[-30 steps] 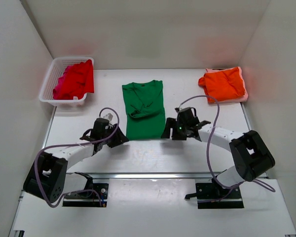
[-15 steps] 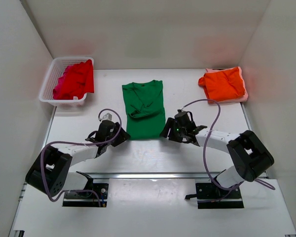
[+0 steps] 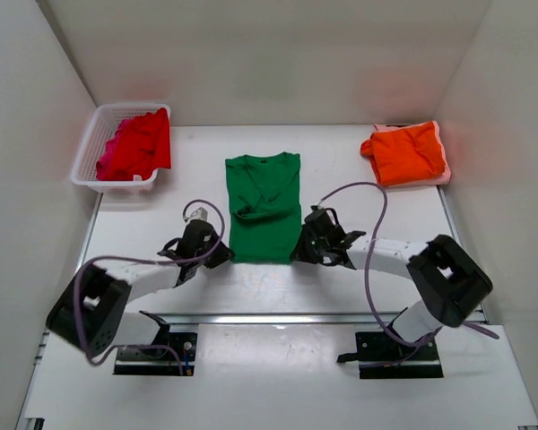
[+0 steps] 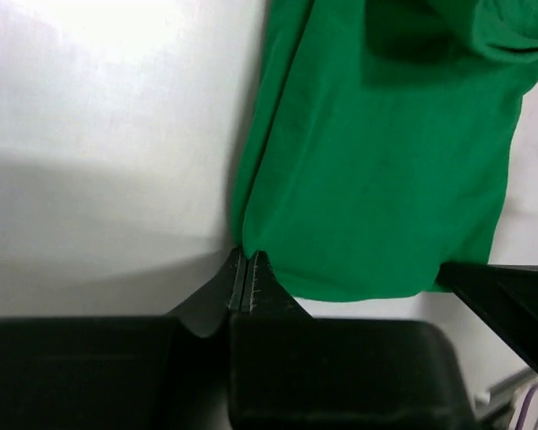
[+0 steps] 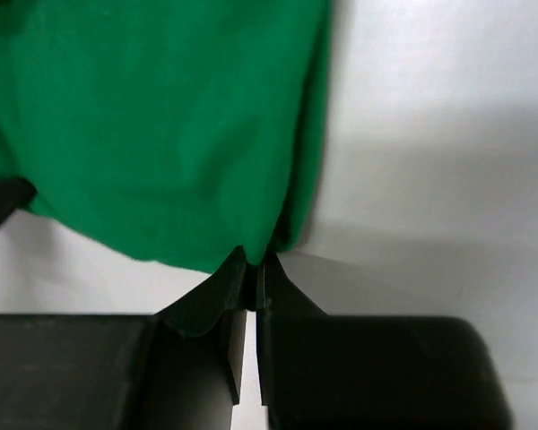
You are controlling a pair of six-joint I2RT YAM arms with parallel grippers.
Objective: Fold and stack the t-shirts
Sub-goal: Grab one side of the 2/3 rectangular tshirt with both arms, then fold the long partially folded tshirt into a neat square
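Green t-shirt (image 3: 264,210) lies with near hem corners pinched by left gripper (image 4: 248,262) and right gripper (image 5: 251,264).

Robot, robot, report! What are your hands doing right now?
Left gripper shut on green t-shirt, near hem corner. Right gripper same, other corner. Nothing in the way.

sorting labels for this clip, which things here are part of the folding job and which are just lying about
Part of the job:
green t-shirt, flat mid-table, with the left tool and right tool shut on its near corners
orange t-shirt, folded, far right
red t-shirt and magenta t-shirt, bunched in the basket

Just lying about:
white basket, far left
table
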